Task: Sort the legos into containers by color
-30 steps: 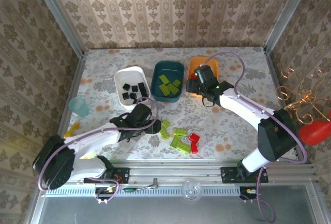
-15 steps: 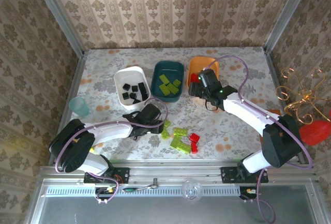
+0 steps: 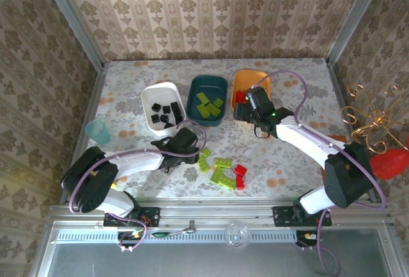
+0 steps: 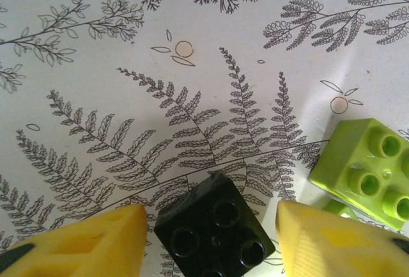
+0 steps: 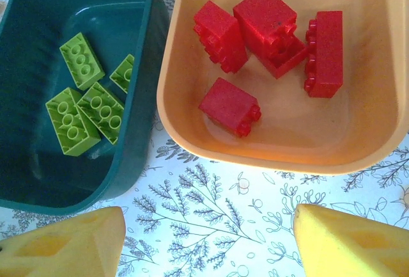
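The left tool (image 4: 209,227) straddles a square black plastic brick (image 4: 214,235) on the bench (image 4: 192,8), jaws apart with gaps either side. The right tool (image 5: 208,232), jaws apart, hovers at the near rim of the orange plastic tray (image 5: 281,162).

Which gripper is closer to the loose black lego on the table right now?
Left. The left gripper has the black lego between its fingers, one on either side. The right gripper hangs far off across the table, at the near rim of the orange tray.
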Robot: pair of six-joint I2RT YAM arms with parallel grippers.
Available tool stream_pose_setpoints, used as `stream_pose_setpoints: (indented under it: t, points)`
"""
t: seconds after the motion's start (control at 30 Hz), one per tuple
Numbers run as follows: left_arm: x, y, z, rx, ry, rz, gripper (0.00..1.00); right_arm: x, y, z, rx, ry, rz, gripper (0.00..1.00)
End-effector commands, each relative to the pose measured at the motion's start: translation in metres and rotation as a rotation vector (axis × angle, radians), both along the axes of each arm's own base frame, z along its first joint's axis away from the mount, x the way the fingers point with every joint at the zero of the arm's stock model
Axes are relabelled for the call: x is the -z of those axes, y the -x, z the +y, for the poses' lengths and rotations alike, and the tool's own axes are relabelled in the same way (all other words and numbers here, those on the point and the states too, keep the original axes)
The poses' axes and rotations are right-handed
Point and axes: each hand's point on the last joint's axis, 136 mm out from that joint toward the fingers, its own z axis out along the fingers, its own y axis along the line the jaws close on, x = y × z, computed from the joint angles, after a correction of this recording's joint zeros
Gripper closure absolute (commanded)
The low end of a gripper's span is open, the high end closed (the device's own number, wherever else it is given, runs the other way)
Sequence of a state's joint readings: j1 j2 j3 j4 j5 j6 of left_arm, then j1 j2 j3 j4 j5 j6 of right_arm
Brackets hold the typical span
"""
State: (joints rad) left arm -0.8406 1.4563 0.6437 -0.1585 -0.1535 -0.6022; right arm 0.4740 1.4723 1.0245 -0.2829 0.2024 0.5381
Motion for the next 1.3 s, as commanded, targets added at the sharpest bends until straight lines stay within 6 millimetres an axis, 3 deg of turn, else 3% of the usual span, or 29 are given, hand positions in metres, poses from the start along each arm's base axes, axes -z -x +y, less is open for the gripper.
stream_pose_setpoints:
  t: [0.0,0.13,0.33,0.47,0.57,0.73,0.83,0.93,0.97,1.07,1.27]
  points:
    - [0.010,0.000,0.000,0.006,-0.010,0.016,0.49,-0.011,0.001,-0.002,0.010,-0.029,-0.030,0.28]
    - [0.009,0.000,-0.001,0.006,-0.005,0.018,0.49,-0.013,0.002,-0.004,0.014,-0.029,-0.035,0.28]
    - [-0.002,0.000,0.003,-0.002,0.004,-0.008,0.60,-0.012,0.002,-0.005,0.020,-0.032,-0.033,0.28]
    - [-0.019,-0.001,0.003,-0.003,0.027,-0.037,0.62,-0.012,0.002,-0.005,0.020,-0.036,-0.034,0.28]
    - [-0.047,-0.008,0.007,-0.013,0.054,-0.089,0.63,-0.011,0.003,-0.005,0.019,-0.039,-0.030,0.28]
    - [-0.098,-0.042,0.038,-0.099,0.103,-0.183,0.62,-0.008,0.008,-0.005,0.013,-0.049,-0.024,0.28]
    - [-0.112,-0.070,0.060,-0.172,0.122,-0.211,0.62,-0.004,0.012,-0.005,0.009,-0.049,-0.014,0.28]
    - [-0.112,-0.096,0.070,-0.213,0.139,-0.203,0.62,0.003,0.016,-0.005,0.005,-0.048,0.005,0.28]
    - [-0.112,-0.108,0.081,-0.247,0.138,-0.206,0.62,-0.006,0.019,-0.006,0.001,-0.062,-0.014,0.28]
    - [-0.106,-0.131,0.091,-0.281,0.131,-0.194,0.58,-0.006,0.028,-0.004,-0.021,-0.070,-0.004,0.28]
    - [-0.095,-0.159,0.100,-0.316,0.166,-0.149,0.48,-0.001,0.049,0.015,-0.132,-0.094,0.035,0.28]
